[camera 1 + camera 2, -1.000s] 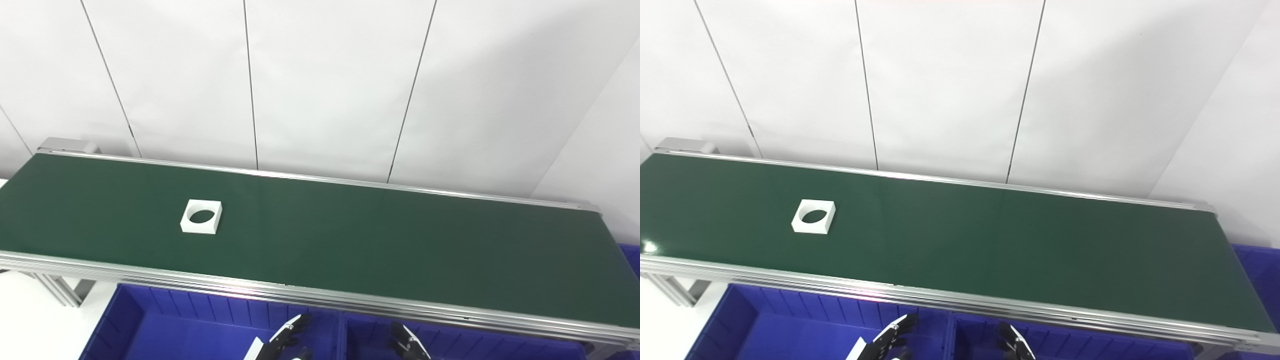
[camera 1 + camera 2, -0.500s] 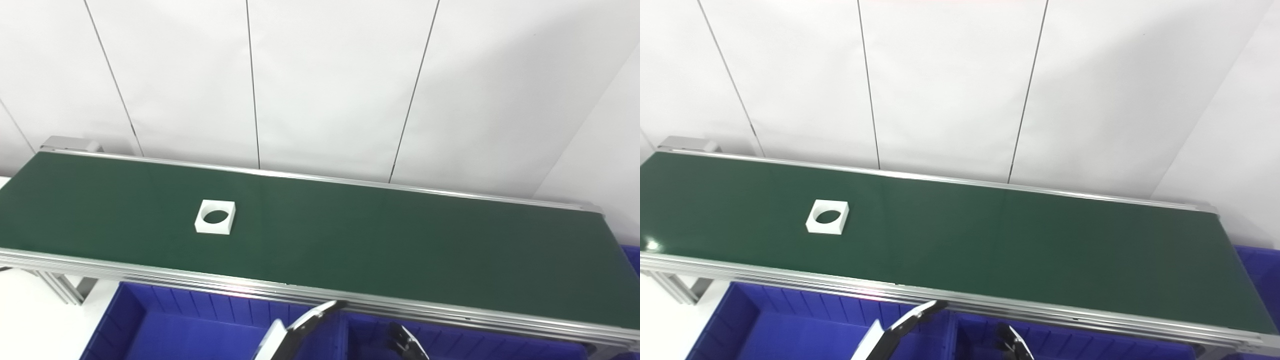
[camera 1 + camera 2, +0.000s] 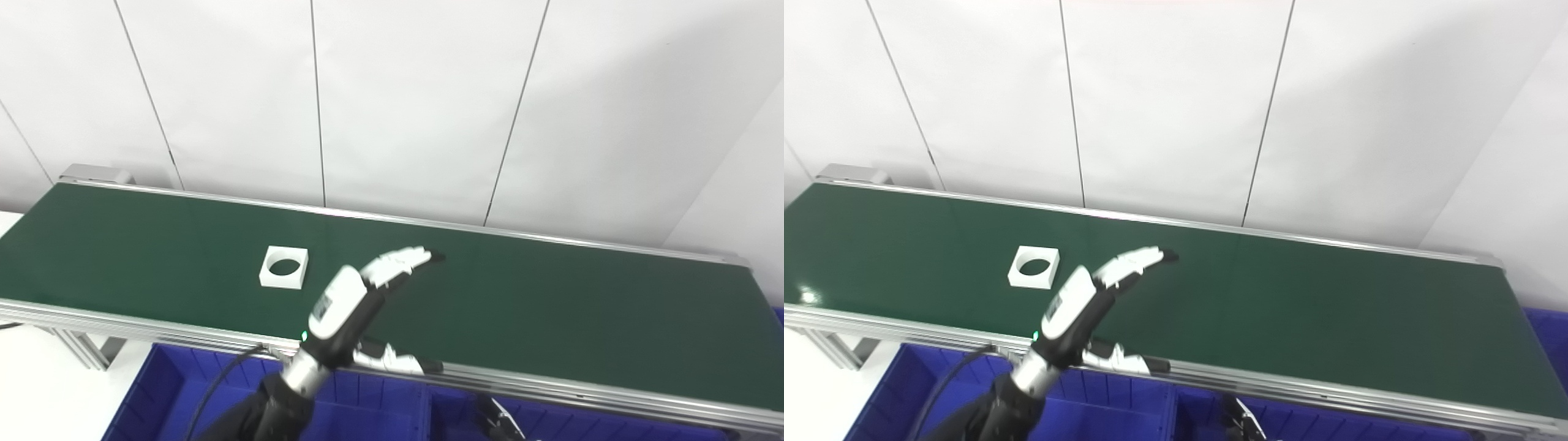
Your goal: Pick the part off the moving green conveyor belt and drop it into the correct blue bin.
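Note:
A white square part [image 3: 283,275] with a round hole lies flat on the green conveyor belt [image 3: 551,306], left of centre. My left hand [image 3: 361,300] is raised over the belt's near edge, to the right of the part and apart from it. It is open and empty, with fingers [image 3: 401,262] stretched out over the belt and the thumb [image 3: 392,364] spread low. Only the fingertips of my right hand [image 3: 499,422] show at the bottom edge, over a blue bin [image 3: 453,416]; its state cannot be made out.
Blue bins [image 3: 171,398] stand in a row below the belt's near aluminium rail [image 3: 551,392], with another at the far right [image 3: 1546,334]. A white panelled wall rises behind the belt. The belt's left end [image 3: 92,174] has a metal cap.
My left hand has risen from the bins to above the belt's near edge, fingers spread. The part has moved to the right along the belt. The camera has shifted slightly.

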